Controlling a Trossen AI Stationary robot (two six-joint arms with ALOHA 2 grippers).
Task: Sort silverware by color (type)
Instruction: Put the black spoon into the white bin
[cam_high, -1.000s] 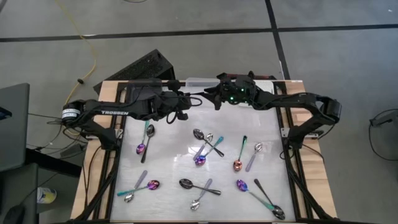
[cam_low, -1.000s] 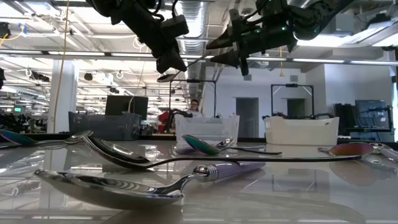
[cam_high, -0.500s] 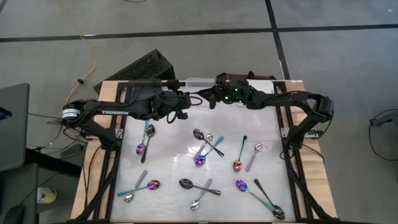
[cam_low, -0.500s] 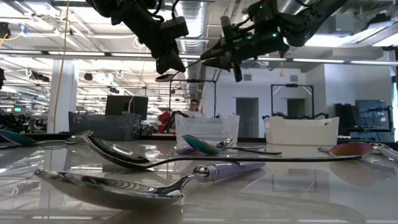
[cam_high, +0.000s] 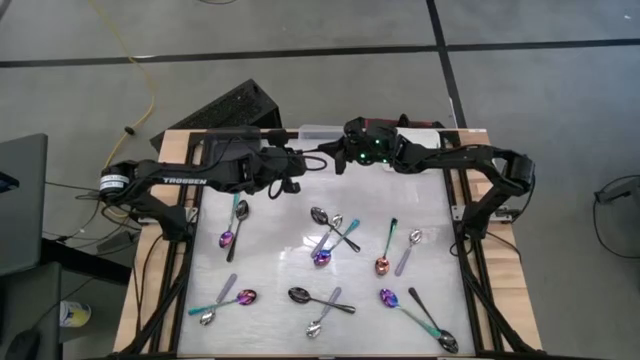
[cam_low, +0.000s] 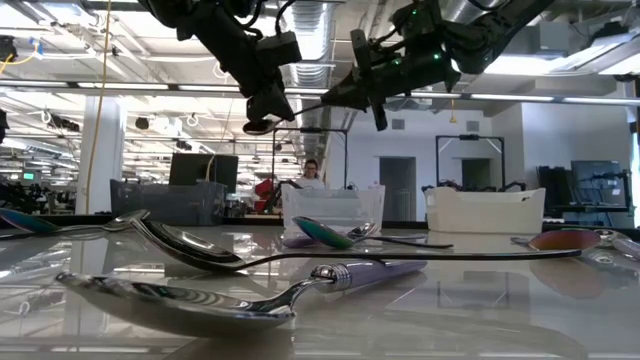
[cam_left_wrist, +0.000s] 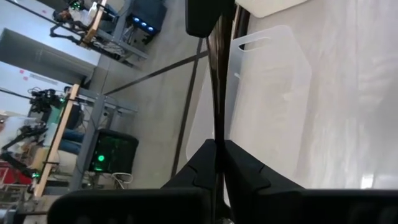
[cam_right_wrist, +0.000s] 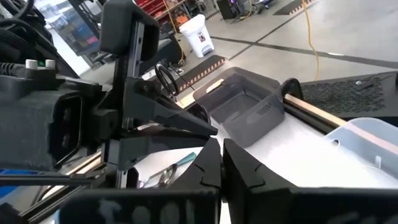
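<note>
So the left gripper (cam_high: 297, 166) has its fingers clamped on a dark spoon (cam_left_wrist: 217, 93) top-centre, handle pointing toward the right gripper (cam_high: 335, 160), fingers together.

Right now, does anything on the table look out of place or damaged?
Nothing looks damaged. The spoons lie scattered, several crossed over each other, unsorted. Both grippers sit high near the far edge: left gripper pinches a dark spoon, with right gripper close beside it.
</note>
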